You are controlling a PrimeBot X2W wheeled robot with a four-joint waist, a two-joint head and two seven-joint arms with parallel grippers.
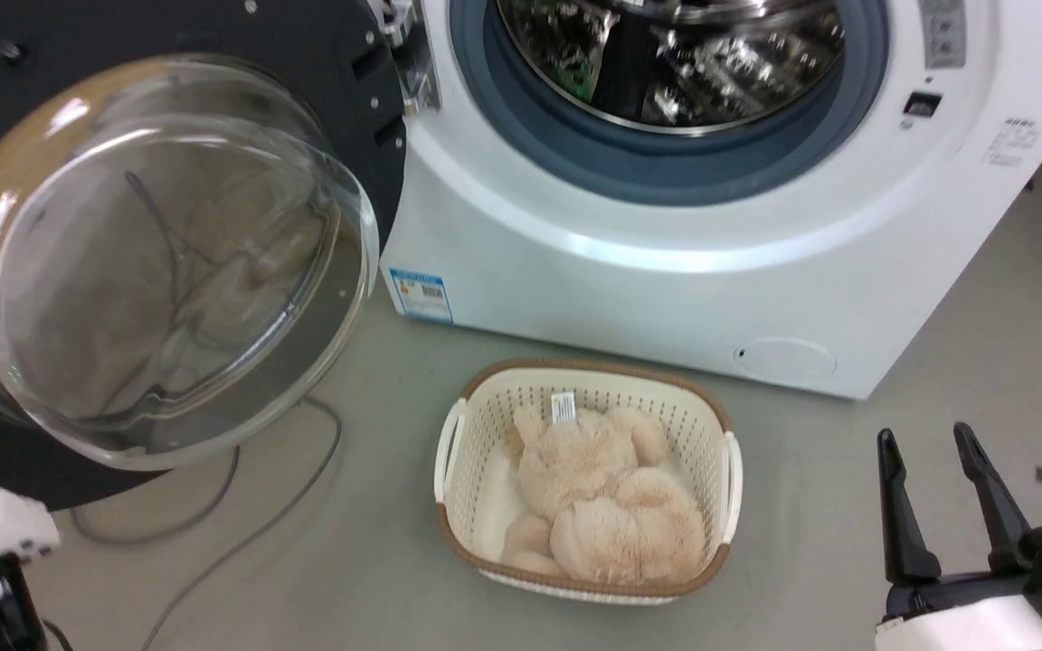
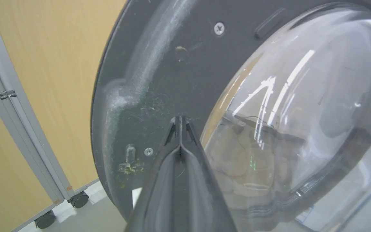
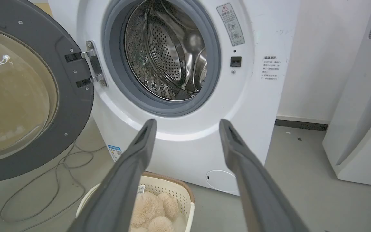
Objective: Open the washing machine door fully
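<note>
The left claw (image 2: 179,120), fingers pressed together, points its tips at the dark inner rim of the washing machine door (image 1: 168,262); whether they touch is unclear. The door stands swung wide open, left of the washing machine (image 1: 666,271), whose drum (image 3: 169,54) is exposed. On the floor (image 1: 847,506) before the machine sits a basket (image 1: 593,369) holding a plush toy (image 1: 611,515). Right of it, the right claw (image 1: 926,436) hangs spread, empty.
</note>
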